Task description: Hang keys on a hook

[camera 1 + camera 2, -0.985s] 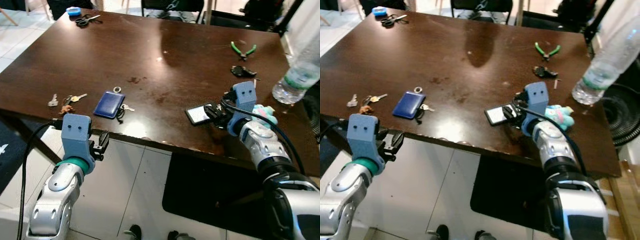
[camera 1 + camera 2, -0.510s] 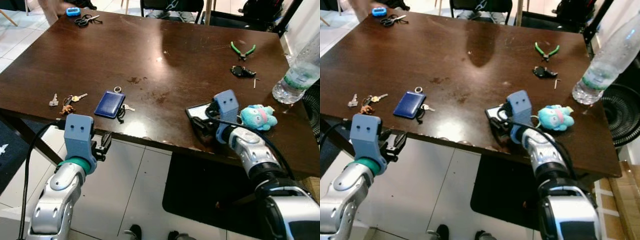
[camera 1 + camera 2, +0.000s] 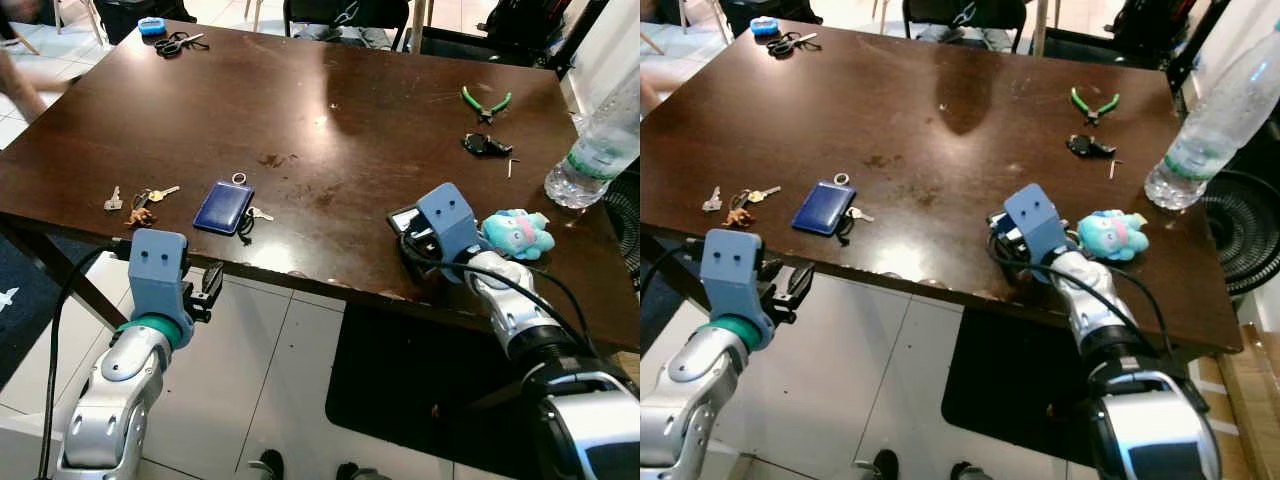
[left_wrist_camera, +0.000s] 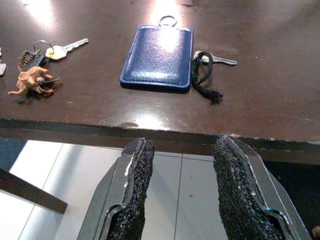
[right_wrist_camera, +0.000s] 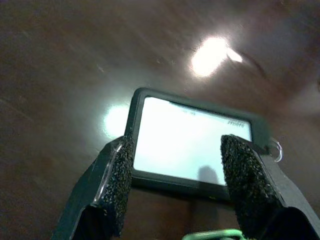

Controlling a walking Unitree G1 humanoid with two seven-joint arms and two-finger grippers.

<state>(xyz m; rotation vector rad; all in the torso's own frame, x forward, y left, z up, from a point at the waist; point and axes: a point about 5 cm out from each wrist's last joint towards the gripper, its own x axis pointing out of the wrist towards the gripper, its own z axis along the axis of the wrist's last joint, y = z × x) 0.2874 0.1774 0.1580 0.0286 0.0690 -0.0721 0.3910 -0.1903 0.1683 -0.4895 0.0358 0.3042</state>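
A bunch of keys with a small brown charm (image 3: 138,203) lies near the table's front left edge. Beside it lies a blue card holder (image 3: 222,207) with a key on a black cord (image 4: 212,62). My left gripper (image 3: 208,284) is open just off the table's front edge, facing the holder. My right gripper (image 5: 175,150) is open low over a black-framed card tag (image 5: 187,142), one finger at each of its ends. In the left eye view this tag (image 3: 403,218) peeks out from under the blue wrist block.
A turquoise plush toy (image 3: 517,232) lies just right of my right wrist. A water bottle (image 3: 598,140) stands at the right edge, with green pliers (image 3: 486,99) and a black clip (image 3: 484,144) behind. Scissors (image 3: 176,42) lie far left. A person's arm (image 3: 22,88) blurs at the left edge.
My right gripper has turned and come slightly lower over the black card tag. The left arm has stayed put.
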